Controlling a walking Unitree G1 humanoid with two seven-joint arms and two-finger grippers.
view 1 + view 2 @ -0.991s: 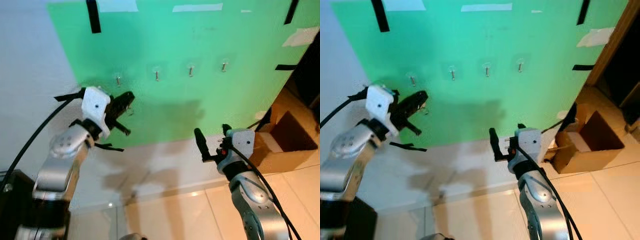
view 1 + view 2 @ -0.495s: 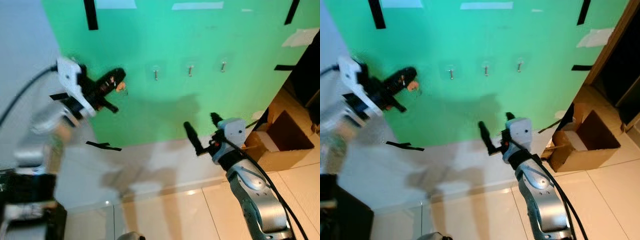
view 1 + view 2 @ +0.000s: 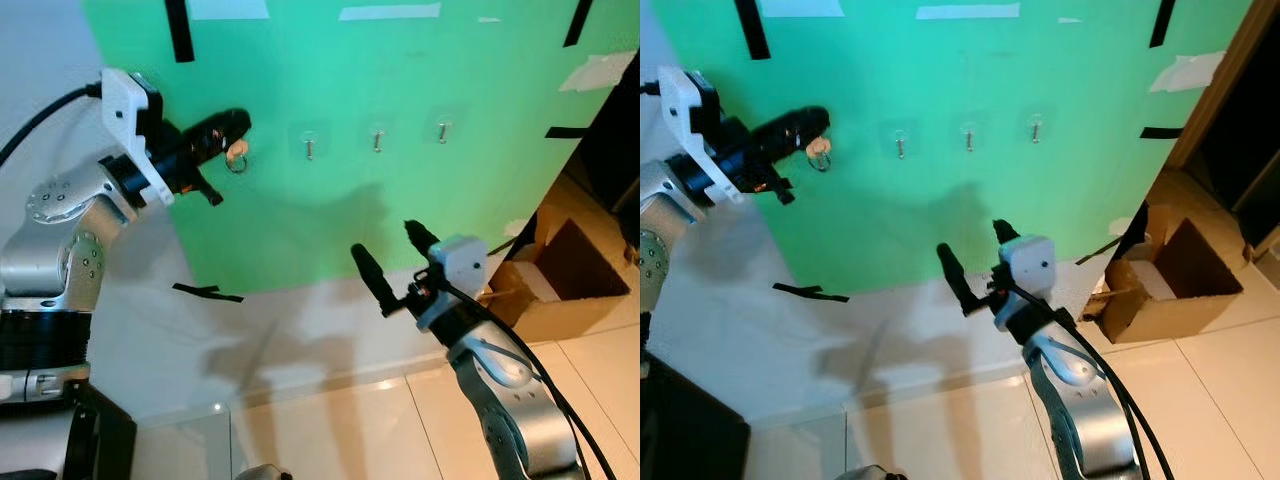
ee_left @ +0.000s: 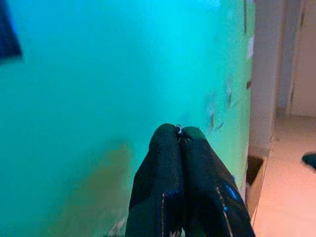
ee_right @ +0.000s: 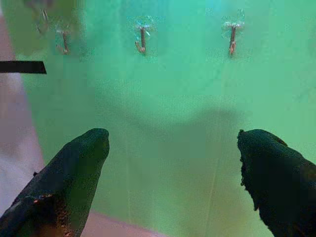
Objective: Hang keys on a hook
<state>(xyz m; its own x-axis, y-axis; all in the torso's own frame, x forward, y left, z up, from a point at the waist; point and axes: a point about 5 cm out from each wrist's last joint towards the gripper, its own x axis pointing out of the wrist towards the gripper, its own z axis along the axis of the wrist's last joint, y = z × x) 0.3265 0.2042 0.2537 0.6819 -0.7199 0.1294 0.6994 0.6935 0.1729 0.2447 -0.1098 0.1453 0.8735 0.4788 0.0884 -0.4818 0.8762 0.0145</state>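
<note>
Left gripper [image 3: 232, 135] moved up to the hooks' [image 3: 309, 146] 9 o'clock, fingers clamped on the key ring [image 3: 237, 156], probably not hooked yet; right gripper [image 3: 392, 258] fingers apart.

A board [image 3: 400, 120] hangs on the wall, bearing a row of hooks [image 3: 376, 139]. The left gripper [image 3: 232, 135] is at the board's left part, left of the row, with the keys [image 3: 237, 155] at its tip. The right gripper [image 3: 392, 257] is lower, before the board. A box [image 3: 560, 270] sits on the floor to the right.
</note>
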